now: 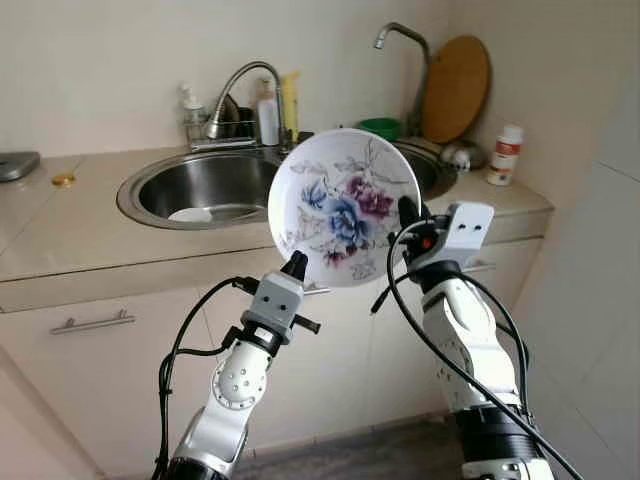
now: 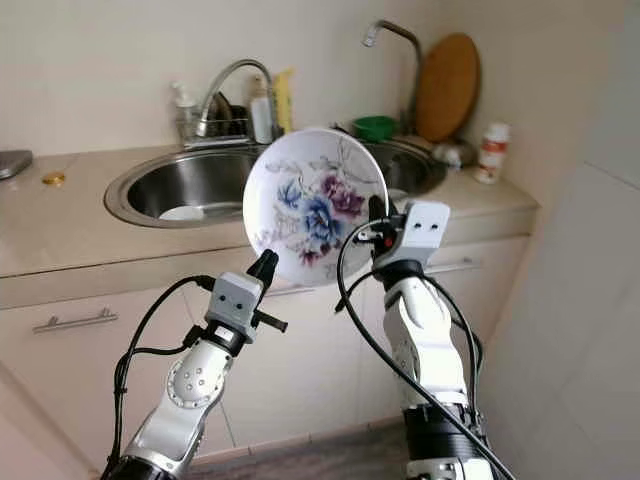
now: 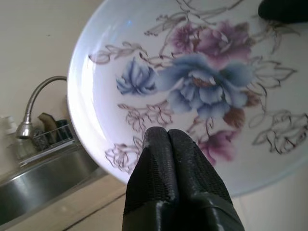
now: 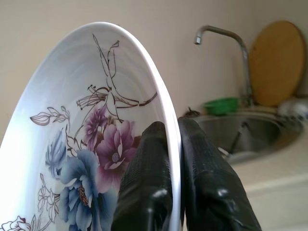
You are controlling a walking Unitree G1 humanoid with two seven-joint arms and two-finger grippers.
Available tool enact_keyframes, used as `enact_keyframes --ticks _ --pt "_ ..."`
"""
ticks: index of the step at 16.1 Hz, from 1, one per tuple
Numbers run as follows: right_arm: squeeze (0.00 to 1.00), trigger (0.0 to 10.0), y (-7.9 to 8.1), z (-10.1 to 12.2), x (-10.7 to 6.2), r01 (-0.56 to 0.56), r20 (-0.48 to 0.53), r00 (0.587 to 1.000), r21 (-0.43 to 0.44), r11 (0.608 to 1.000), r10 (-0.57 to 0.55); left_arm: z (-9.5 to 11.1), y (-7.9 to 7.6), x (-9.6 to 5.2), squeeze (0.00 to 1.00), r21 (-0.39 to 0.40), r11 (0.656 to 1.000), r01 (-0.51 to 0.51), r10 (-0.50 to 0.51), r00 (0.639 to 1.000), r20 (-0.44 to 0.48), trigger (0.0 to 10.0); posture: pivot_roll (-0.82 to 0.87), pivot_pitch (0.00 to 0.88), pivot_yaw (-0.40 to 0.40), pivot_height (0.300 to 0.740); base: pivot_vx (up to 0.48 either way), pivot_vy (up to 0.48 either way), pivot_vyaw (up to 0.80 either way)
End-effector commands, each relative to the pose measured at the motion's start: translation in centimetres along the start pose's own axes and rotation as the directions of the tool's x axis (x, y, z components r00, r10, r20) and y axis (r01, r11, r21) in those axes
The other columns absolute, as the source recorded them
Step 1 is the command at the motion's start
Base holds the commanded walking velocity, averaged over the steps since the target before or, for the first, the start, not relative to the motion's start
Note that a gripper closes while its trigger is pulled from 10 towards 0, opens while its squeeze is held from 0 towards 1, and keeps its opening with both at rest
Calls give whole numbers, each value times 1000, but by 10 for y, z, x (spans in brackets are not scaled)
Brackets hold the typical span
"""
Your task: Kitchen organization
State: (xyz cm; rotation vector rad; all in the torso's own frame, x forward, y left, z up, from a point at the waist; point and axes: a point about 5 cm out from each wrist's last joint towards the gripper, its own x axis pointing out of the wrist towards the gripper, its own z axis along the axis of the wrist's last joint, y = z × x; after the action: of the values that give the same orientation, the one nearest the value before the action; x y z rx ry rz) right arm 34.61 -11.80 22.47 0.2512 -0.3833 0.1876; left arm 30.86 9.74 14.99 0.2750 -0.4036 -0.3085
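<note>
Behind the upright plate (image 1: 345, 205) lies the sink (image 1: 170, 195); right gripper (image 1: 408, 212) pinches its rim, left gripper (image 1: 296, 264), pressed together, below it.

We can read no text, brand or number anywhere; the small white bottle (image 1: 506, 153) at the right of the counter bears a label too blurred to make out.
</note>
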Motion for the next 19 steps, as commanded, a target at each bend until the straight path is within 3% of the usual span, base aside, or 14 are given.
enact_keyframes --ticks 1,15,19 --pt "0 10000 10 15 7 -27 61 998 16 1000 26 0 6 -1 0 5 1000 -14 14 1000 -1 10000 57 0 -8 740 382 0 0" --pt "0 10000 20 26 14 -59 99 993 -15 998 60 -1 5 1 0 6 1000 -16 16 1000 -2 10000 62 0 -12 740 361 0 0" --pt "0 10000 23 25 14 -75 94 992 -45 996 79 -1 3 1 0 5 1000 -11 11 1000 -1 10000 59 0 -11 740 357 0 730"
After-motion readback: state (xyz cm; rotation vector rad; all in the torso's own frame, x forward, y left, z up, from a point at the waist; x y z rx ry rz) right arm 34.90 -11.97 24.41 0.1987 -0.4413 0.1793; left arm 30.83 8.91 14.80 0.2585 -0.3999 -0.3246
